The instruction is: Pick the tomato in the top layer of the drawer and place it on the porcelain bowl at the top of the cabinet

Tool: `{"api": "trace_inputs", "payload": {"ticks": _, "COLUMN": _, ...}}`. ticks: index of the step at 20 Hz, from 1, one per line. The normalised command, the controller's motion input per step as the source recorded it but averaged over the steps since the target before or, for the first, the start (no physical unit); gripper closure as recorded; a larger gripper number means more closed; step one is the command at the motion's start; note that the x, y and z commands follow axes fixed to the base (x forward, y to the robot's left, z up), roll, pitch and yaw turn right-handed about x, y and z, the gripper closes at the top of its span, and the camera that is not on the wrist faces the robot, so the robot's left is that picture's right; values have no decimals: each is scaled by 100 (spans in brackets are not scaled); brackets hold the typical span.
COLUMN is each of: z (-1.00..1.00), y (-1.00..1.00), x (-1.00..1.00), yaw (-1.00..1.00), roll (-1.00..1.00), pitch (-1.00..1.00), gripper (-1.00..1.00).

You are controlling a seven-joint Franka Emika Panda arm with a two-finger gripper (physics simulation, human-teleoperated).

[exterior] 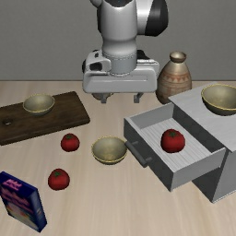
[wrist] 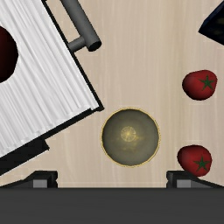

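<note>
A red tomato (exterior: 172, 140) lies in the open top drawer (exterior: 189, 164) of the grey cabinet (exterior: 218, 129); beside my hand its dark edge (wrist: 4, 52) shows on the drawer's ribbed floor (wrist: 39, 87). A tan porcelain bowl (exterior: 221, 99) stands on the cabinet top. My gripper (exterior: 120, 98) hangs above the table, toward the exterior view's left of the drawer and behind it. It is open with nothing between the fingers (wrist: 112, 182). The drawer handle (wrist: 80, 26) juts out over the table.
A small bowl (exterior: 110, 149) (wrist: 130, 136) sits on the table just under my hand. Two loose tomatoes (exterior: 70, 142) (exterior: 59, 179) lie beside it. A blue box (exterior: 23, 200), a wooden board (exterior: 41, 122) with another bowl (exterior: 39, 104), and a brown vase (exterior: 173, 76) stand around.
</note>
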Motion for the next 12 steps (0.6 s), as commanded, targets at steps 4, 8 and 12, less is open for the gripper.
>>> {"api": "trace_inputs", "payload": {"ticks": 4, "z": 0, "y": 0, "x": 100, "yaw": 0, "roll": 0, "pitch": 0, "gripper": -100}}
{"api": "trace_inputs", "payload": {"ticks": 8, "z": 0, "y": 75, "x": 25, "yaw": 0, "roll": 0, "pitch": 0, "gripper": -100}}
{"api": "trace_inputs", "payload": {"ticks": 12, "z": 0, "y": 100, "x": 0, "yaw": 0, "roll": 0, "pitch": 0, "gripper": -100}}
